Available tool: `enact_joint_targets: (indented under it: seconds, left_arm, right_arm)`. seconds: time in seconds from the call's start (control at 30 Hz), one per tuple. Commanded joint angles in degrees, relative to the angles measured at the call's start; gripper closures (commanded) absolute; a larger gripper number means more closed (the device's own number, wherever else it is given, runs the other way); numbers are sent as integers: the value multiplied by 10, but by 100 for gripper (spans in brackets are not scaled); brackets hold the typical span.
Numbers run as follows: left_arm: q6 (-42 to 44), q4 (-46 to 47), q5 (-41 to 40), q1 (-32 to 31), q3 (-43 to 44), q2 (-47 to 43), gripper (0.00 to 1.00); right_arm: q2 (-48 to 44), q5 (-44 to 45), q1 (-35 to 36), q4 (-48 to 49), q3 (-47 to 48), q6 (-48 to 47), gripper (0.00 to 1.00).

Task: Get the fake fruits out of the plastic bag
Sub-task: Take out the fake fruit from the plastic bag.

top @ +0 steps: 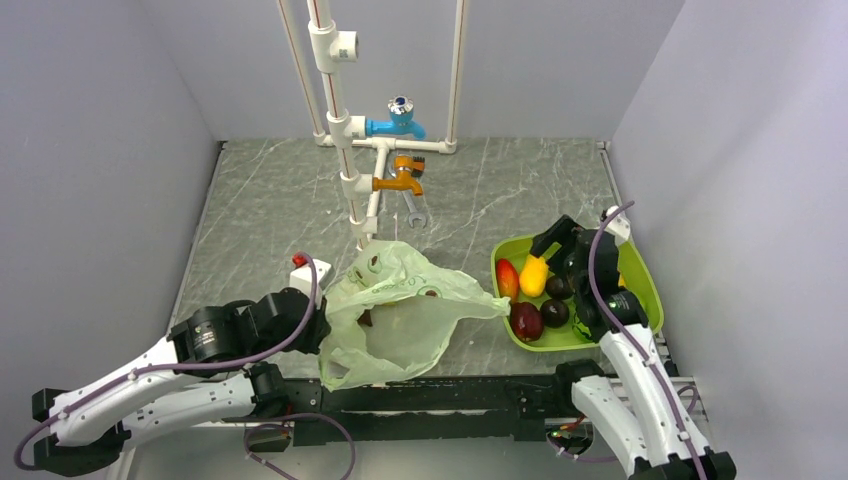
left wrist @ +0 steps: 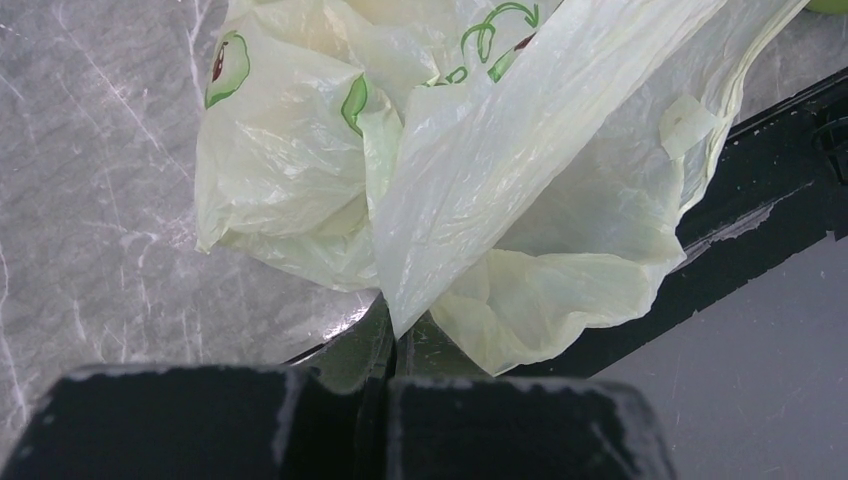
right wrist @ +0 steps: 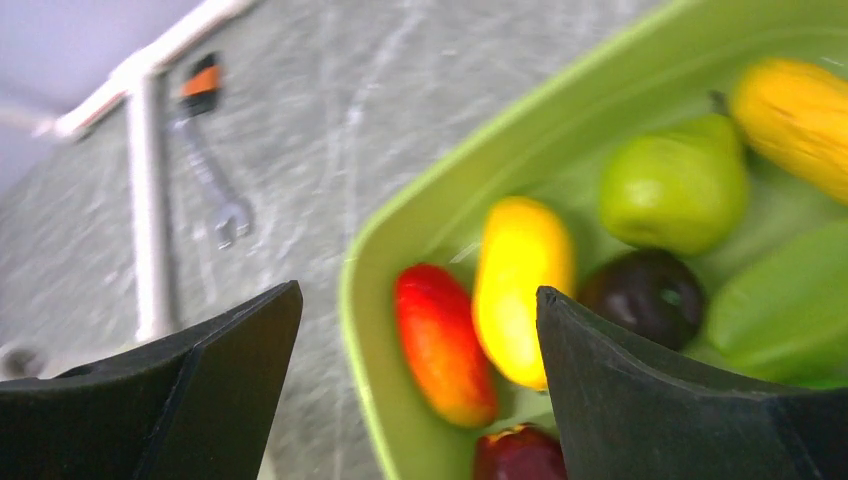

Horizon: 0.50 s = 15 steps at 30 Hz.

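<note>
plastic bag (left wrist: 480,150): thin, crinkly, translucent, slumped on marbled counter (left wrist: 90,200) | left claw (left wrist: 390,362) pinches its fold | right claw (right wrist: 418,300) spread wide over glossy fake fruits (right wrist: 522,280) in tray (right wrist: 440,190)

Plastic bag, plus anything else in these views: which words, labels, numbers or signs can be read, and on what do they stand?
No text can be read in any view.
On the plastic bag, the green curly print may be lettering, but it is creased and cut off: unreadable.
The halved-apple picture on the bag is a drawing and has no words.
In the top view the bag's marks are too small to read.
</note>
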Motion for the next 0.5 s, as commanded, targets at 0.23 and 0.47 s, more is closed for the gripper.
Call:
enact_joint_targets:
  seconds: [0.23, 0.47]
  left_arm:
    - [-14, -39, 81, -4, 4, 18, 100]
    - [-51, -80, 99, -4, -25, 12, 100]
  right_arm:
    - [-7, -345, 105, 169, 67, -89, 11]
    - [17, -341, 344, 253, 86, -181, 22]
